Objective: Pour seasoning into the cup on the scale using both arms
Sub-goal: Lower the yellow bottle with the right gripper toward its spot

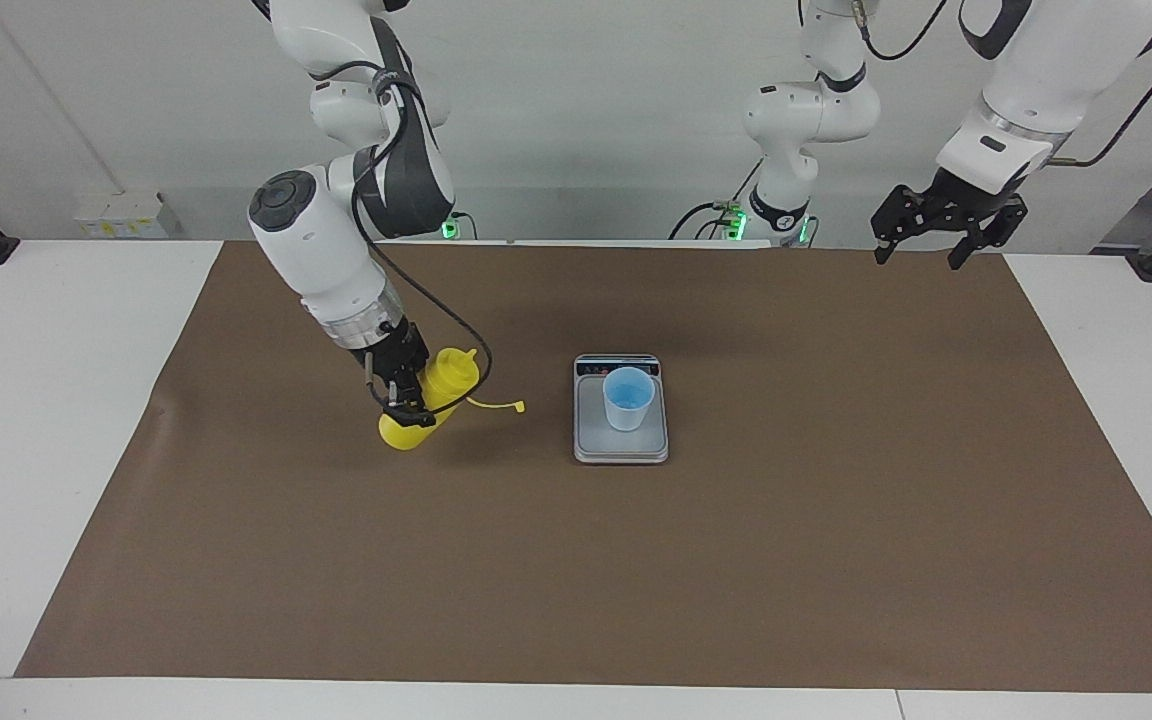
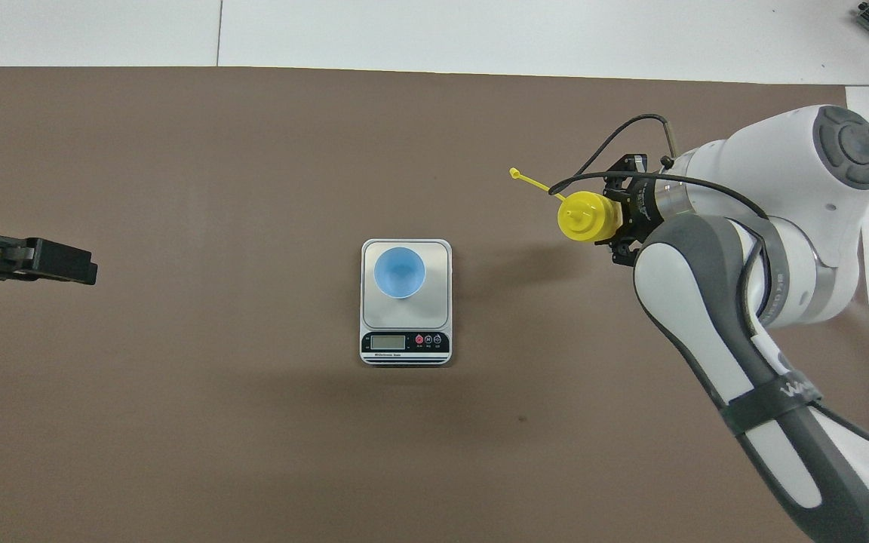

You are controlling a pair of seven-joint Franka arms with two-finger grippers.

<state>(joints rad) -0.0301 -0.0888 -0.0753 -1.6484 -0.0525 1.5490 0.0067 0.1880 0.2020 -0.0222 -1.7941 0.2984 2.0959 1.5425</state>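
Right gripper (image 1: pixel 406 395) raised over the brown mat, toward the right arm's end of the surface; jaws clenched on the seasoning (image 1: pixel 433 400), gripping its body at about mid-height. Bottle tilted, base clear of the mat. Nozzle leans toward the scale (image 1: pixel 621 440). Cap (image 1: pixel 519 406) is off the nozzle and trails on its tether.

Cup (image 1: pixel 628 398) stands upright on the scale's platform, well apart from the bottle. Scale sits mid-surface, display strip on the edge nearer the robots.

Left gripper (image 1: pixel 946 228) waits raised over the mat's edge at the left arm's end; jaws released, nothing in them.

Handling, as judged: soft plastic squeeze bottle, likely light and smooth-walled. A mid-body grip suits it, since pressing there should push seasoning out, but too much pressure could squirt early or let it slip. The cup looks light and easy to tip; the nozzle should not nudge it. The loose cap may swing into the stream.
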